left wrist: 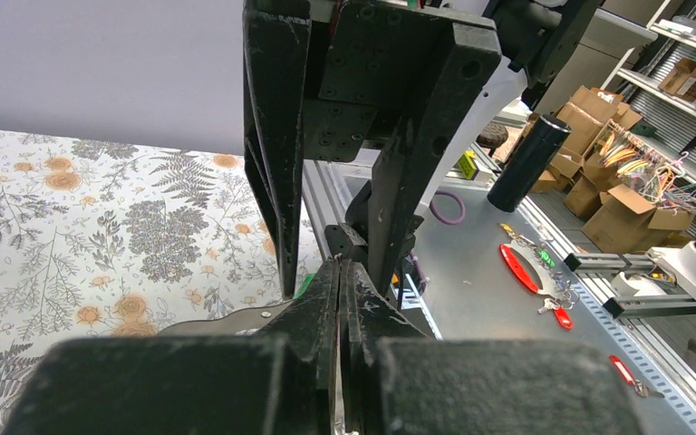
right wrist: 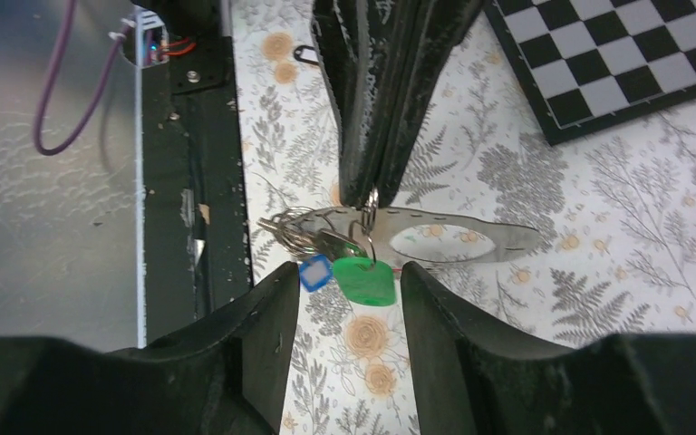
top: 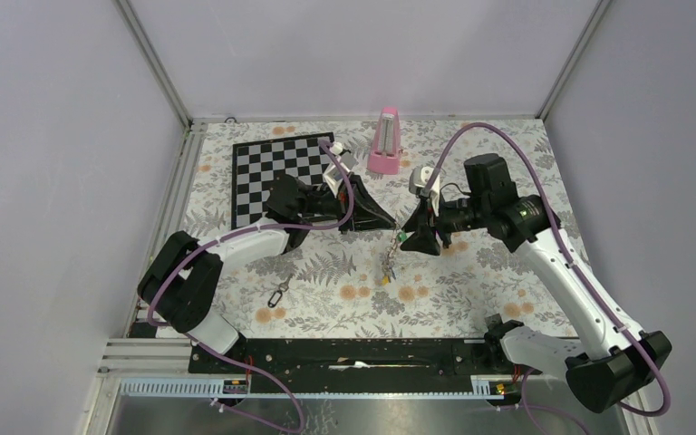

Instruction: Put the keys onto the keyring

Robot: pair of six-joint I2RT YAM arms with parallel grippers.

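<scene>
**Desk:** What does this frame show?

**Photographer:** Two robot arms meet nose to nose above a floral-print table (top: pixel 471 299). The left gripper (right wrist: pixel 369 188), jaws pressed together, pinches the keyring (right wrist: pixel 498 240) at one point on its wire. The loop hangs below the fingertips with a bunch of keys (right wrist: pixel 301 237) already on it. Whether they clear the cloth is hard to tell.

**Desk:** And the right arm?

**Photographer:** The right gripper (right wrist: pixel 344 304) faces it with jaws spread, one finger on either side of the green tag (right wrist: pixel 362 281). A blue tag (right wrist: pixel 314 272) hangs just beside it. Neither finger appears to touch anything.

**Desk:** Why hold the ring that way?

**Photographer:** Pinching it at one point probably steadies a floppy loop. It also lets the threaded keys slide down together, which leaves the other arm free to work.

**Desk:** Is the job finished?

**Photographer:** It seems not. Another key (top: pixel 280 291), with a dark tag (top: pixel 263 315), lies on the table well apart from the ring, on the left arm's side. Gripping the green tag looks like the next job for the open gripper.
</scene>
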